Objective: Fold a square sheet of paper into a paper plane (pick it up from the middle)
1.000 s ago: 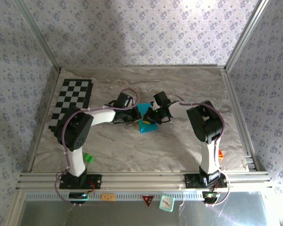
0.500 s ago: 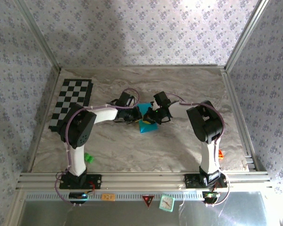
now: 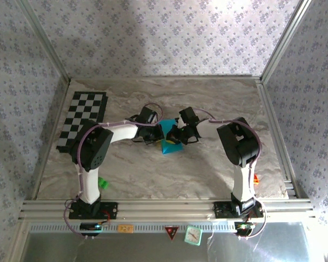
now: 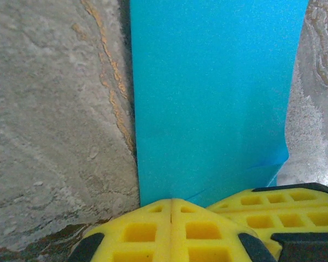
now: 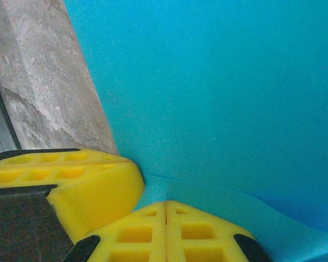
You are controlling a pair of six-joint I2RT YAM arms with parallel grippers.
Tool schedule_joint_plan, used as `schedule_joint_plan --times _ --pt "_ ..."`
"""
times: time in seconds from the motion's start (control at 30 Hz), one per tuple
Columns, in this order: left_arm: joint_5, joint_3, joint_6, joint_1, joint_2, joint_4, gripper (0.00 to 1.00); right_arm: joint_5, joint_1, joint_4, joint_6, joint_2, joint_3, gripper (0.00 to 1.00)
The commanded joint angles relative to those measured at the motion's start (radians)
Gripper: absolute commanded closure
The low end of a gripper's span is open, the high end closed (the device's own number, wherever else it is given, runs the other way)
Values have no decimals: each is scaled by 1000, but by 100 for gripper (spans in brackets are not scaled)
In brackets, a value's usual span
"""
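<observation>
Cyan paper [image 4: 208,98] touching left gripper [image 4: 171,204]

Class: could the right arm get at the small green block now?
Probably not: the small green block lies at the far side, beside the left arm, while the right gripper is shut at the cyan-blue paper sheet.

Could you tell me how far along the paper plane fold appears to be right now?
Done: the square sheet of paper already looks folded into a narrower, straight-sided band. In hand: the left end effector and right end effector are both shut at one end of it; clamping or pressing, I cannot tell. Remaining: no pointed dart with a centre crease shows yet, so several folds likely remain.
</observation>
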Motion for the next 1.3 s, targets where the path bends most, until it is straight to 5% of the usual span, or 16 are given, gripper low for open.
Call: schedule_joint_plan --times 0.0,0.67,1.27 --pt "-57 -6 34 -5 63 -122 100 39 -21 -17 -11 -39 -14 92" --pt "0 158 66 8 6 -142 100 200 -58 -97 6 37 -111 96" --pt "68 -33 -93 -96 -105 35 96 277 -59 -146 82 63 -97 96"
